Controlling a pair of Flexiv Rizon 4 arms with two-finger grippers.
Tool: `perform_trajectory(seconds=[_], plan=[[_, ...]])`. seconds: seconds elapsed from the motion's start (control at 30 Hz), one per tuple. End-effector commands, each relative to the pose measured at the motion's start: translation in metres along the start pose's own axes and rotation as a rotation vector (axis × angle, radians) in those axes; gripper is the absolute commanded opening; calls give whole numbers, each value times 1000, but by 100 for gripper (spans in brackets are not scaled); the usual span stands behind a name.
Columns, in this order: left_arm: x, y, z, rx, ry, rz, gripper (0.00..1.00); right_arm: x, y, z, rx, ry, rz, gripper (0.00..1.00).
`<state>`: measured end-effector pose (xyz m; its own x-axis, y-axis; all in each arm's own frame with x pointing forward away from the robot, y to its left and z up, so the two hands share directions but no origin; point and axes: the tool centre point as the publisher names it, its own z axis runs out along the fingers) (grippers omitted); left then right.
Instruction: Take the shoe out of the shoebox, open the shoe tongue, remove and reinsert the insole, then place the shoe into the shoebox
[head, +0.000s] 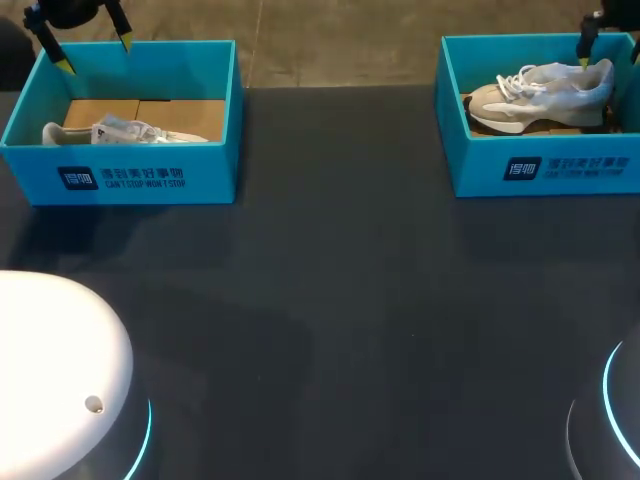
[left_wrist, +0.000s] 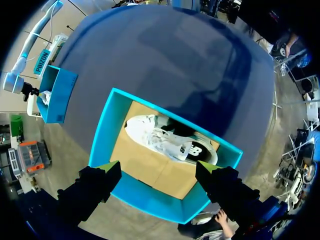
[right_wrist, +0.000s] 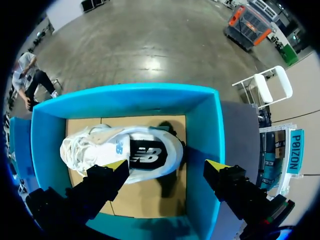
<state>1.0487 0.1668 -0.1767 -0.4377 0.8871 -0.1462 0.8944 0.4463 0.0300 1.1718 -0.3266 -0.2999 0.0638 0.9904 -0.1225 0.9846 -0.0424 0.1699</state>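
Right pincer (right_wrist: 166, 165) gapes wide over the shoe (right_wrist: 145, 150) lying in the box (head: 540, 170) at 1 o'clock; left pincer (left_wrist: 157, 167) likewise at 11. Shoe looks light, soft-topped: grip the stiffer heel.

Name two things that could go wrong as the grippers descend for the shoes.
1. One finger of the right gripper hangs over the wall of the right box, so it may strike the rim rather than flank the right shoe.
2. The left shoe stands on its sole close along the wall of the left box; the left gripper may snag laces.
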Motion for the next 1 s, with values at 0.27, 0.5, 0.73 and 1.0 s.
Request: perform_trajectory(seconds=[0.27, 0.5, 0.73, 1.0], plan=[[0, 0, 0, -1, 2, 0, 100, -6, 18, 29, -3, -72, 68, 100], [0, 0, 0, -1, 2, 0, 100, -10, 16, 44, 17, -87, 89, 100], [0, 0, 0, -1, 2, 0, 100, -6, 14, 60, 47, -99, 85, 96], [0, 0, 0, -1, 2, 0, 100, -2, 9, 72, 71, -114, 87, 65]])
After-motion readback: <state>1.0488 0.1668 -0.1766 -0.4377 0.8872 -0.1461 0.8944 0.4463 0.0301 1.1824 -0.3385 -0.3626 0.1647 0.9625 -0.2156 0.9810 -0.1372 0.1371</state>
